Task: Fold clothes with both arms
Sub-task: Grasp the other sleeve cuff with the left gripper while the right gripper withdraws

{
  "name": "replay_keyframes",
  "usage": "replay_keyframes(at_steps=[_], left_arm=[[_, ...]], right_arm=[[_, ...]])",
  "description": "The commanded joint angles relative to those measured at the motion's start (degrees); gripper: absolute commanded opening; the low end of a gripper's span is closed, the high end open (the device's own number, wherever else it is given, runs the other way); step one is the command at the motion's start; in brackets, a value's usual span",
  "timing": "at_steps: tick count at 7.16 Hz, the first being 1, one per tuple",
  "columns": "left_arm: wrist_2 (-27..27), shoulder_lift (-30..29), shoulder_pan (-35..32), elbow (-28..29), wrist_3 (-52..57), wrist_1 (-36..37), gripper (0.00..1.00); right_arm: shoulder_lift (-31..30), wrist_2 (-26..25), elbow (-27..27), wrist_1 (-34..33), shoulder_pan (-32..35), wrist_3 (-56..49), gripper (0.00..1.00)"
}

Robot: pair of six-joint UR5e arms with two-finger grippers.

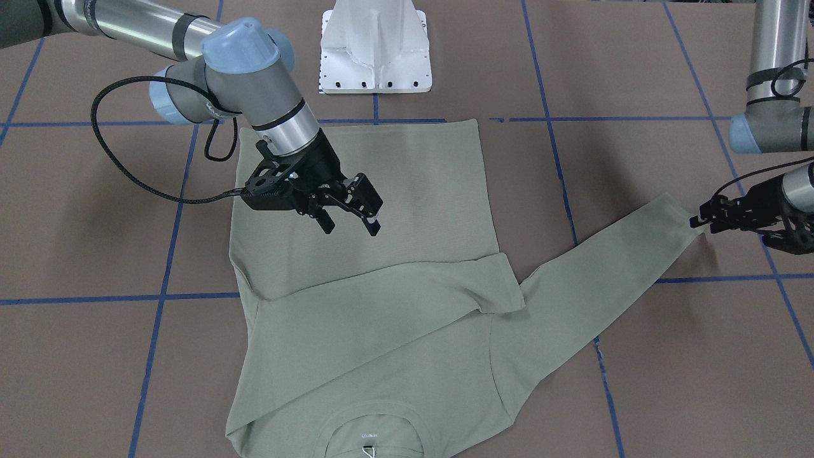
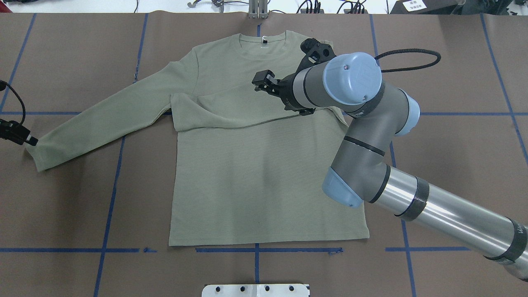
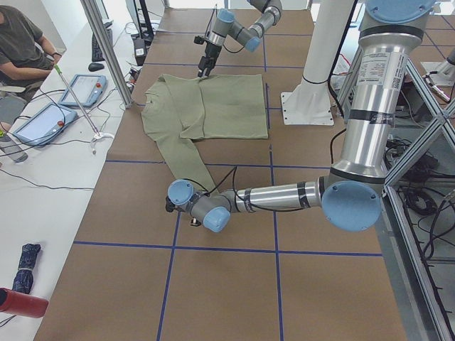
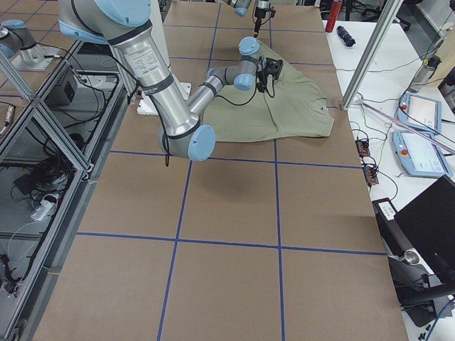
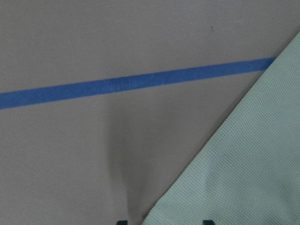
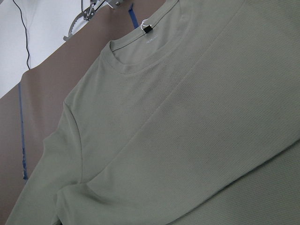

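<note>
**Brown table, one sleeve left to fold**

Brown table [image 2: 453, 165] gridded with blue tape [image 2: 111, 198], green shirt [image 2: 264, 185] flat on it, face up, collar at 12 o'clock and hem at 6 in the overhead view. One sleeve [image 2: 231, 111] already laid across the chest; other sleeve [image 2: 103, 119] stretched out toward 8 o'clock. Left gripper [image 1: 698, 221] low at that sleeve's cuff [image 1: 680, 213], touching it; clamped or not, cannot tell. Right gripper [image 1: 351, 228] spread wide and empty, hanging above the shirt's middle.

Likely trouble from here:
- Too thin a pinch at the cuff corner, with fabric slipping free on the lift.
- A low carry dragging the sleeve and tugging the body askew.
- Right gripper sitting in the incoming sleeve's path and snagging it.

No box, bin or basket in view.
</note>
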Motion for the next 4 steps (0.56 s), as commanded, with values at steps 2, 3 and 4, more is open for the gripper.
replay_keyframes(at_steps=[2, 3, 4], left_arm=[[0.33, 0.08, 0.57, 0.13, 0.15, -0.08, 0.1], [-0.19, -0.09, 0.48, -0.22, -0.37, 0.09, 0.0], [-0.29, -0.27, 0.48, -0.48, -0.46, 0.01, 0.0]], right_arm=[[-0.09, 0.0, 0.36, 0.0, 0.0, 0.08, 1.0], [-0.09, 0.0, 0.36, 0.0, 0.0, 0.08, 1.0], [-0.09, 0.0, 0.45, 0.0, 0.0, 0.08, 1.0]])
